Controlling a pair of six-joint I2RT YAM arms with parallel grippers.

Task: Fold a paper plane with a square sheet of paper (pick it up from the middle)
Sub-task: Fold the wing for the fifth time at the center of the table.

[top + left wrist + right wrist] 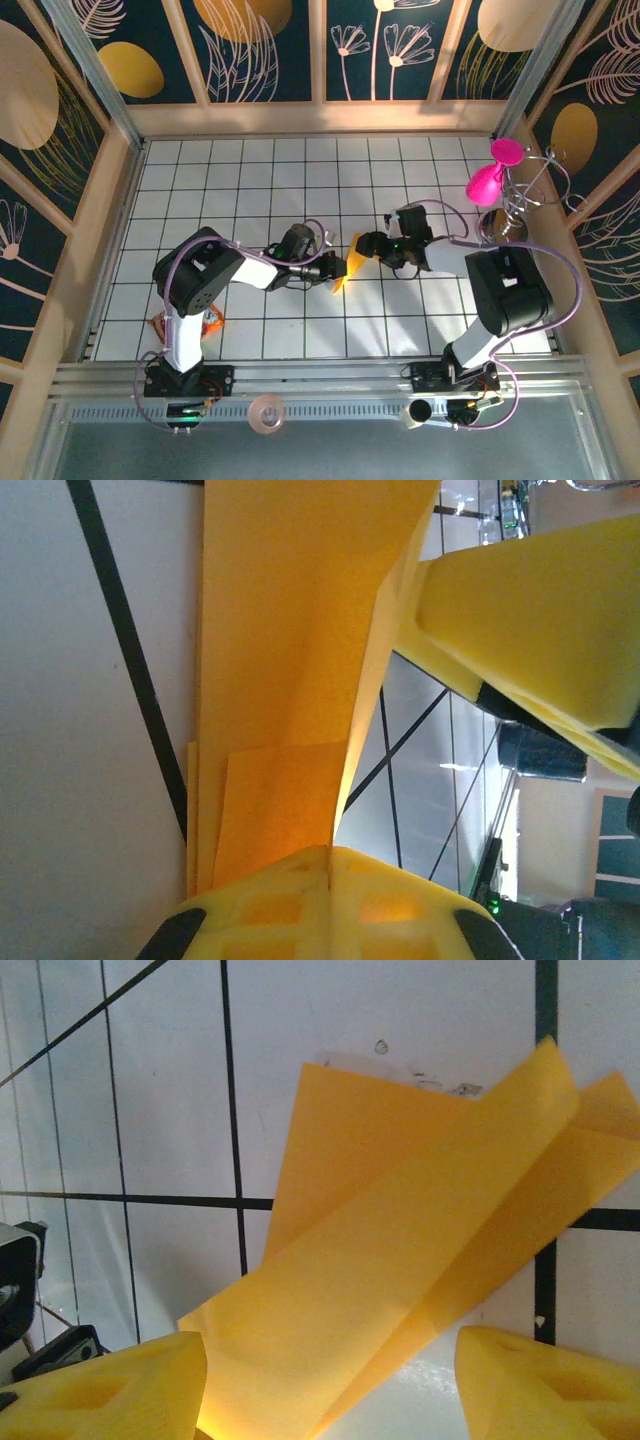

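Orange-yellow sheet (pixel 343 270) from above: folded, at the middle of the tiled surface (pixel 250 180), between left claw (pixel 333 268) and right claw (pixel 366 246).
Left wrist view: left claw (pixel 330 870) is pinched tight on the sheet's (pixel 290 660) edge, and the layers rise from its pads.
Right wrist view: right claw (pixel 330 1390) stands wide, with the sheet (pixel 420 1260) between its fingers (pixel 110 1390) and apparently ungripped.
Doing it well: hold the left pinch firm, then close the right claw squarely across the crease with the layers aligned.

Pink goblet on a wire rack at far right; tape roll (pixel 266 413) on near ledge (pixel 350 428).
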